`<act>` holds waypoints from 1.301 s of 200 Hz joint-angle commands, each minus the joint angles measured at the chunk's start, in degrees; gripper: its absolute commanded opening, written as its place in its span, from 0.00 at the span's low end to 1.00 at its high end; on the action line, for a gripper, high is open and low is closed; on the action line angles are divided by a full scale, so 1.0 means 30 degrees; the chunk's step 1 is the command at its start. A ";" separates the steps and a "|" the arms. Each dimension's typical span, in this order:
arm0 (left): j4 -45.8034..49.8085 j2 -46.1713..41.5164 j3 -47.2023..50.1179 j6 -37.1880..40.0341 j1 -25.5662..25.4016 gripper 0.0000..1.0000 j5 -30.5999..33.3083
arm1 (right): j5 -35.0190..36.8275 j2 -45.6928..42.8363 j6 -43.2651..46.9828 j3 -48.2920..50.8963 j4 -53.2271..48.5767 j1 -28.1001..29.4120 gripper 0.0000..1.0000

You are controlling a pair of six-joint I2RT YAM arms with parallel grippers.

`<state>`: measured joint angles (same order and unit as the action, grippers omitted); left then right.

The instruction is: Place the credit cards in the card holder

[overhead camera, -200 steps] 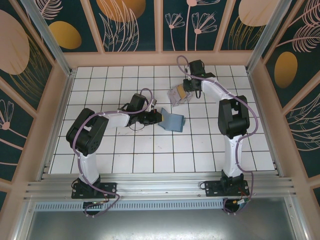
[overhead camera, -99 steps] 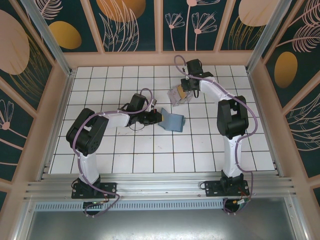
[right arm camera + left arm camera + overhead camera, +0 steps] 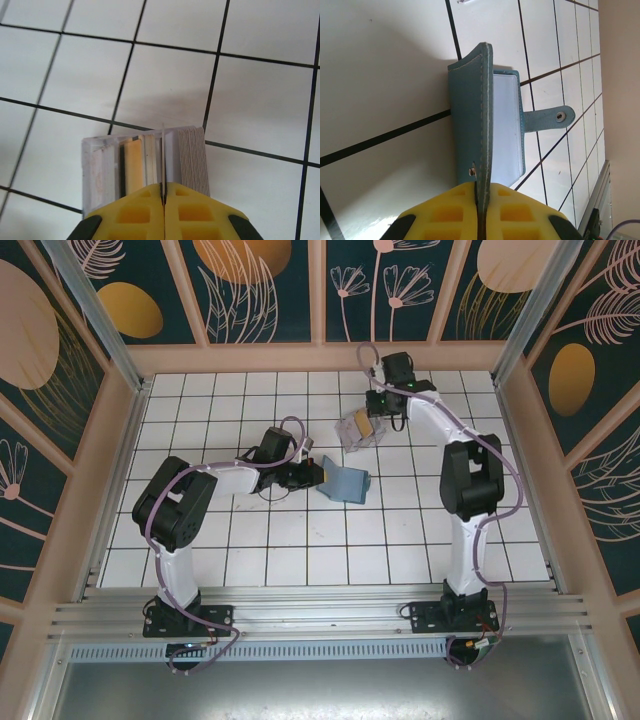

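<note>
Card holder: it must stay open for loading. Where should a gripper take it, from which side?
The upright leaf of the card holder: thin and standing free, it suits a pinch. Come at its end edge, as the left gripper does, leaving the flat leaf's pockets unblocked.

Right hand (image 3: 163, 187) hides near ends of credit cards (image 3: 192, 155); print unreadable.

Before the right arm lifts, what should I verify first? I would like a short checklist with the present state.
1. Left fingers shut on the card holder's raised leaf: ok.
2. Card holder open, pale inner face showing: ok.
3. Right fingers shut on a thin edge among the credit cards: ok.
4. Only one card pinched: cannot tell.
5. Strap lying flat, away from the fingers: ok.
</note>
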<state>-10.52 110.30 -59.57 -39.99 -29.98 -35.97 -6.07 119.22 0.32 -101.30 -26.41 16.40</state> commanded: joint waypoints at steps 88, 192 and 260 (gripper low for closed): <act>-0.2625 -0.0578 0.2422 -0.1269 0.0193 0.20 -0.0915 | -1.2809 -0.6922 -0.8050 0.9855 0.8851 -0.2506 0.00; -0.2570 -0.1215 0.4394 -0.1294 0.0235 0.37 -0.0297 | -0.6856 -0.9233 -1.2573 1.9792 1.4809 0.3961 0.00; -0.0748 -0.1883 0.4521 -0.0478 0.0573 0.37 0.1871 | -0.7779 -0.6565 -1.1385 1.8570 1.4998 0.3302 0.00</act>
<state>-17.45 105.95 -46.59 -44.01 -29.10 -34.33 -28.29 97.34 -35.70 -43.62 15.31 26.59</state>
